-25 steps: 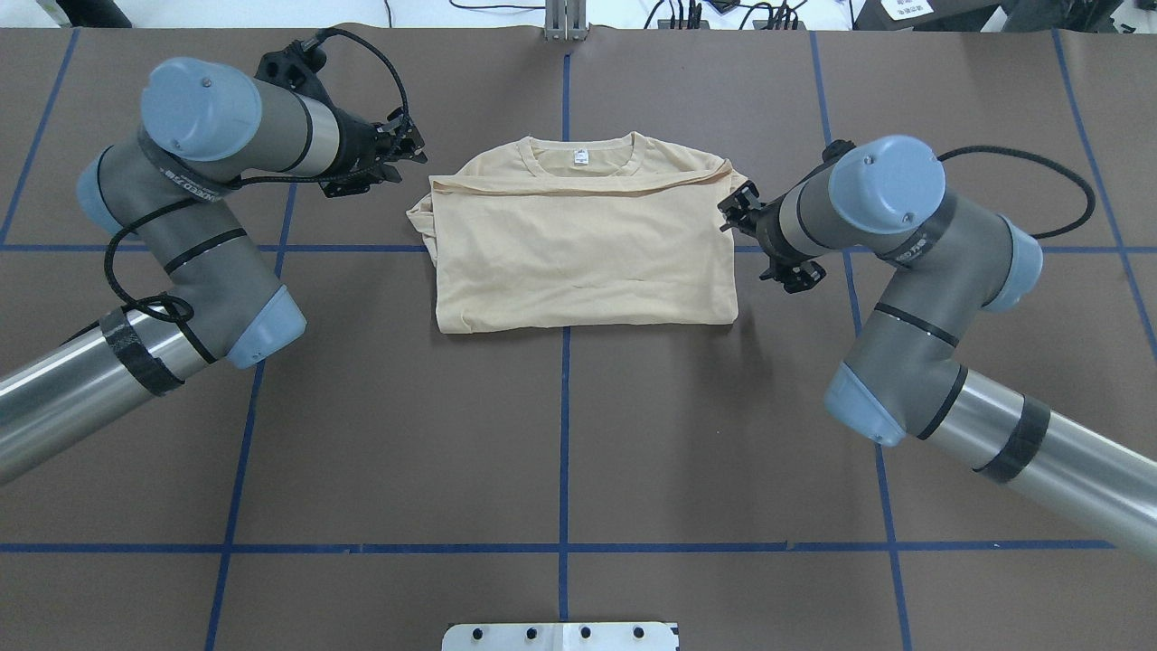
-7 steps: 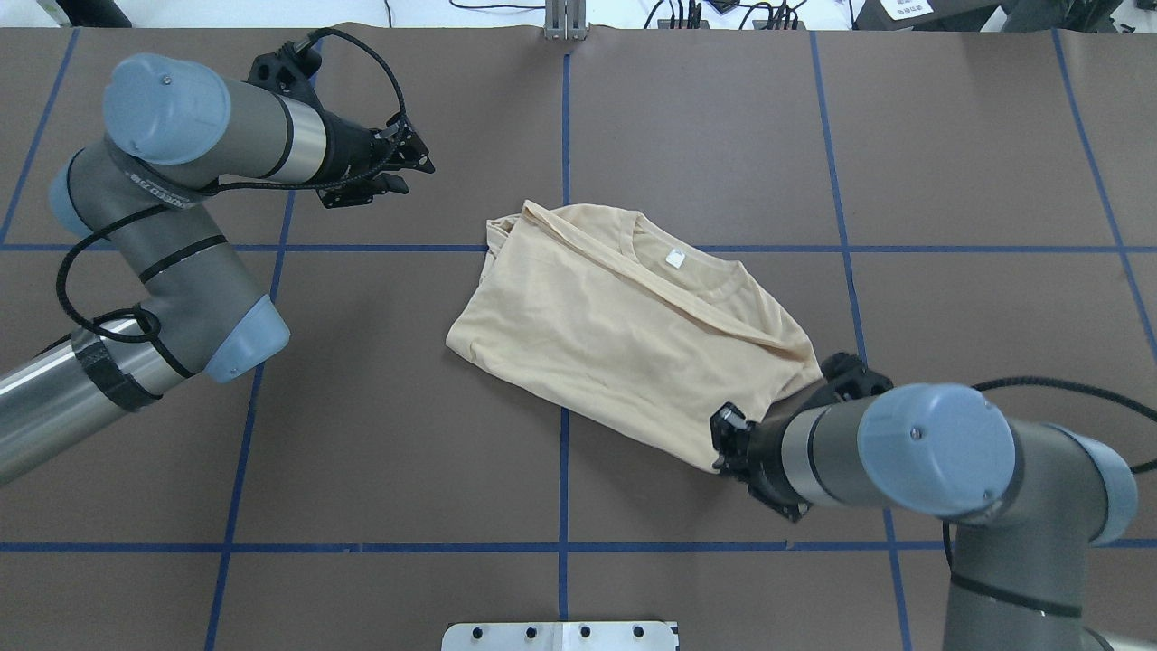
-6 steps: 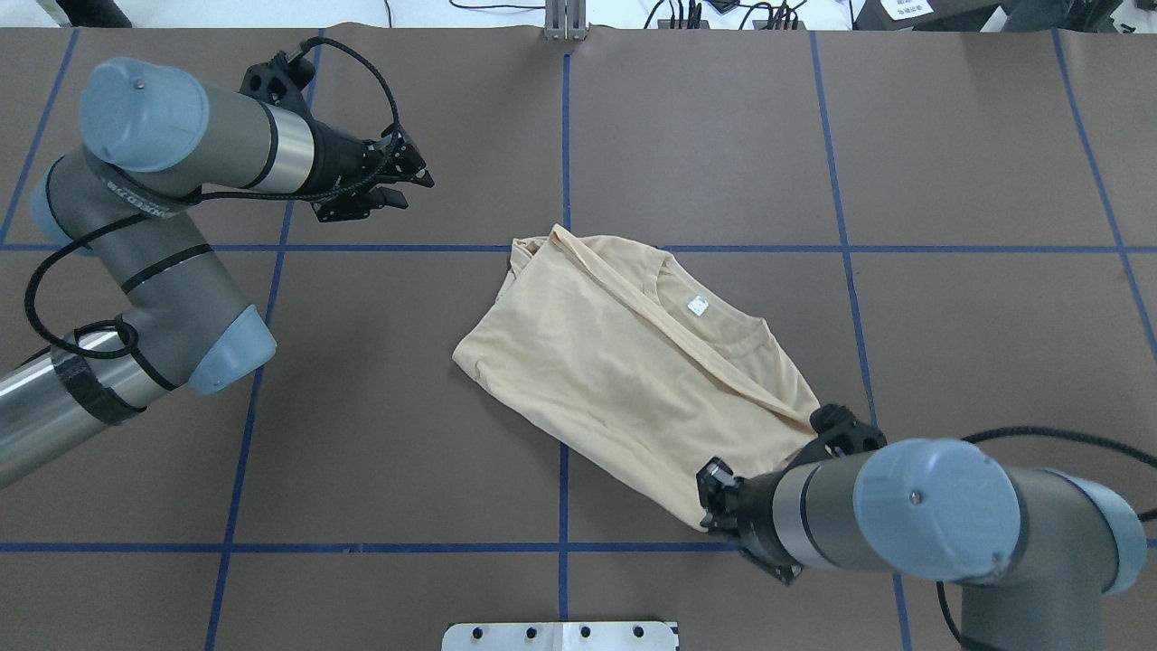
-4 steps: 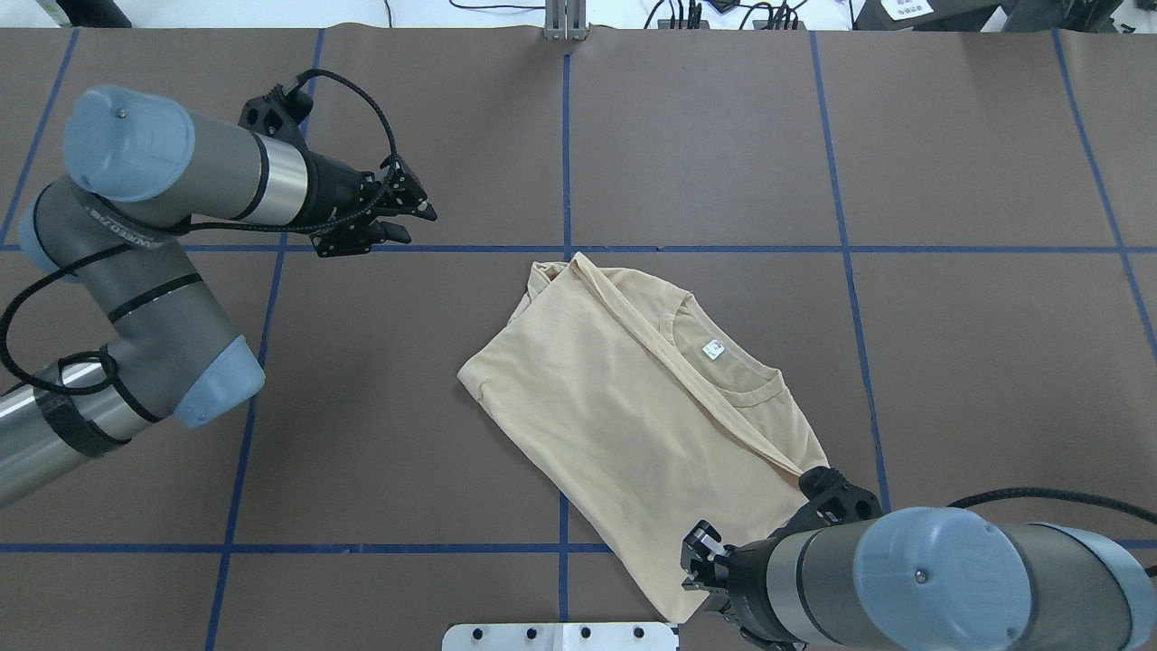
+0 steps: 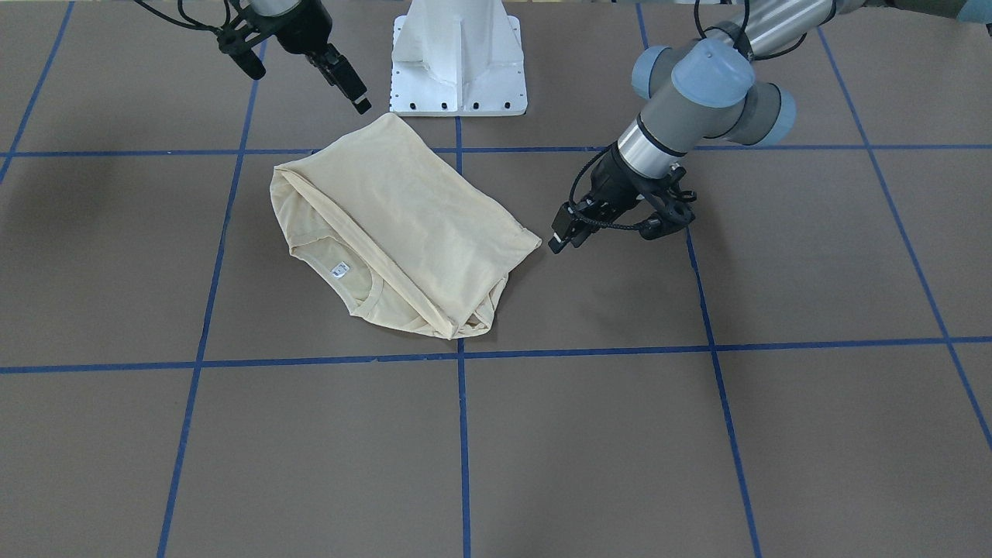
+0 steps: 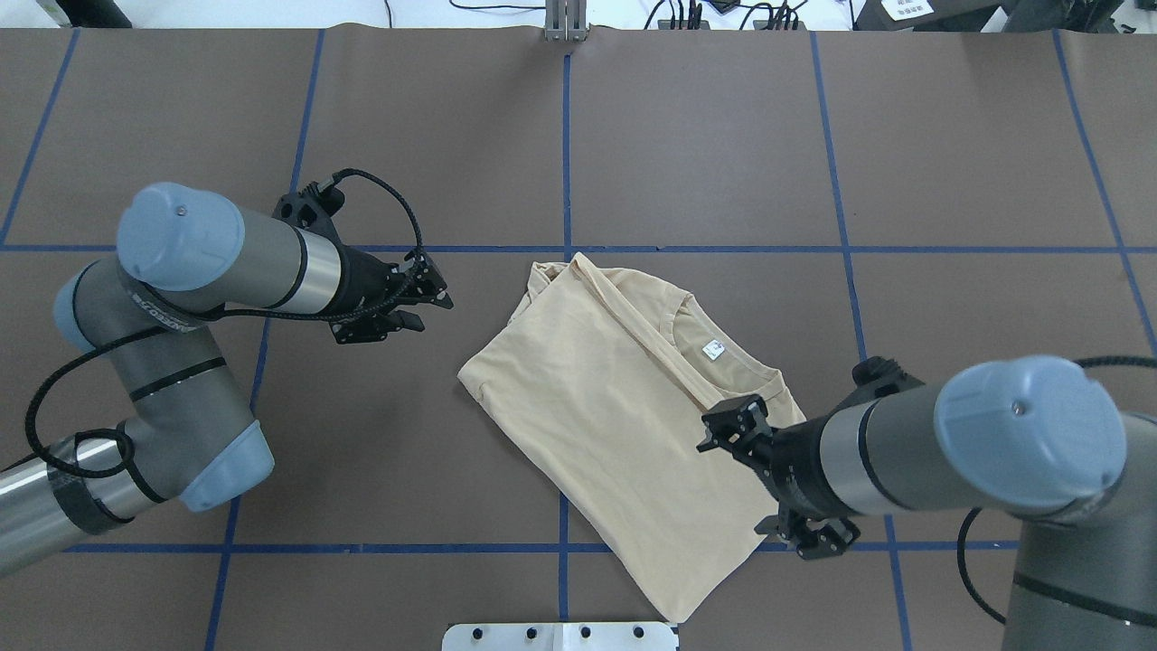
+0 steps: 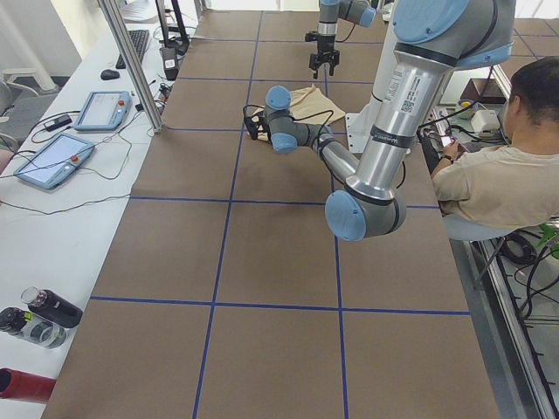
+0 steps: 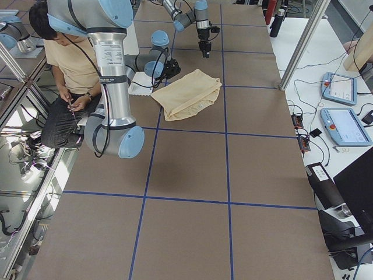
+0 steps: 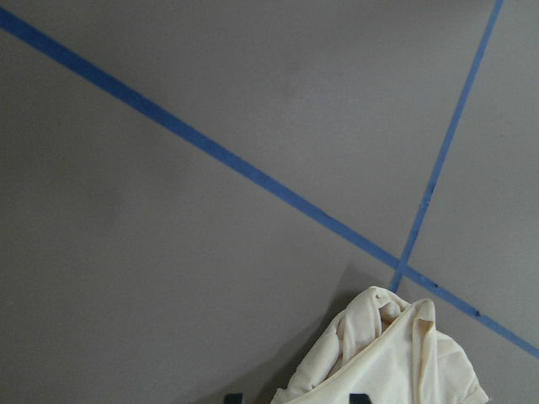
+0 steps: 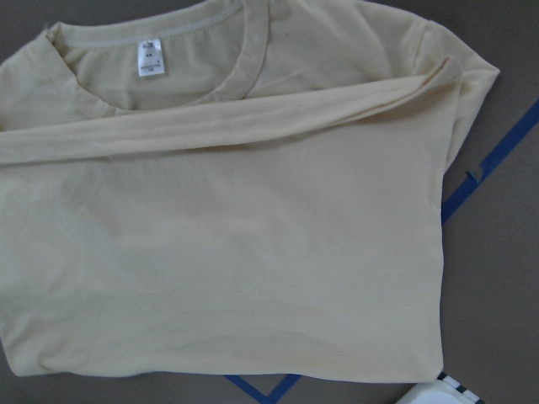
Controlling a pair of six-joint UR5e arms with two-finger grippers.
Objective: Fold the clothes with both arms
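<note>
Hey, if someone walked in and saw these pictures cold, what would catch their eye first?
First the pale cream T-shirt, folded and lying askew near the middle of the brown table. On either side, the right tool hangs open above the shirt's robot-side end, and the left tool is open beside it, touching nothing.

You're looking at a brown table covering (image 5: 697,434) gridded with blue tape lines (image 5: 463,449). On the white side bench (image 7: 61,227) lie two grey touchscreen pendants (image 7: 52,161) and a black bottle (image 7: 52,307). A seated person in a beige T-shirt (image 7: 502,175) is at the table's edge.
</note>
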